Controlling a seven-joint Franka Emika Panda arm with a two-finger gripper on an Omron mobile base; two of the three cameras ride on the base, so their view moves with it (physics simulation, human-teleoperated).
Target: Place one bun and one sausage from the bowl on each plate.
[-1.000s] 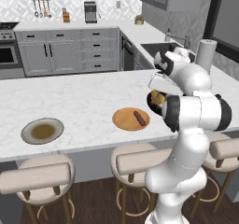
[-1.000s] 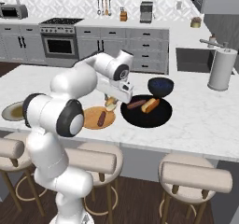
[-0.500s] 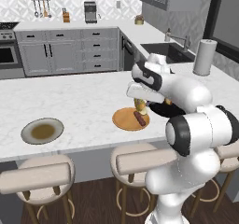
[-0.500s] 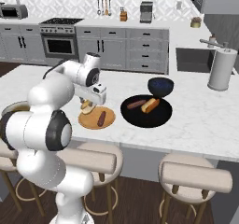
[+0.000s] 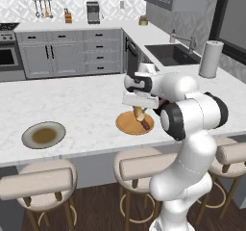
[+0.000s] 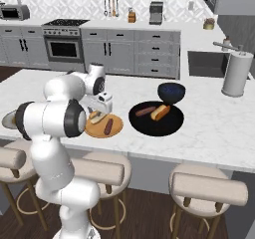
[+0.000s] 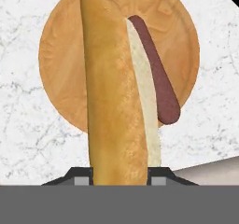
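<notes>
My gripper (image 7: 119, 177) is shut on a tan bun (image 7: 116, 92), which hangs just above the orange plate (image 7: 60, 55). A dark red-brown sausage (image 7: 156, 73) lies on that plate, right beside the bun. From the left base view the gripper (image 5: 139, 109) holds the bun (image 5: 139, 113) over the plate (image 5: 126, 124), with the sausage (image 5: 145, 125) at the plate's right. The black bowl (image 6: 164, 127) sits right of the orange plate (image 6: 117, 128) and holds a second sausage (image 6: 145, 111) and an orange-tan bun (image 6: 161, 112). The grey-rimmed plate (image 5: 43, 134) lies bare, far to the left.
A small dark blue bowl (image 6: 172, 91) stands behind the black bowl. A paper towel roll (image 6: 234, 73) and the sink (image 5: 170, 54) are at the back right. Padded stools (image 5: 139, 167) line the counter's front edge.
The arm has swung left from the black bowl to above the orange plate, carrying the bun. The sausage on the plate has stayed put.
</notes>
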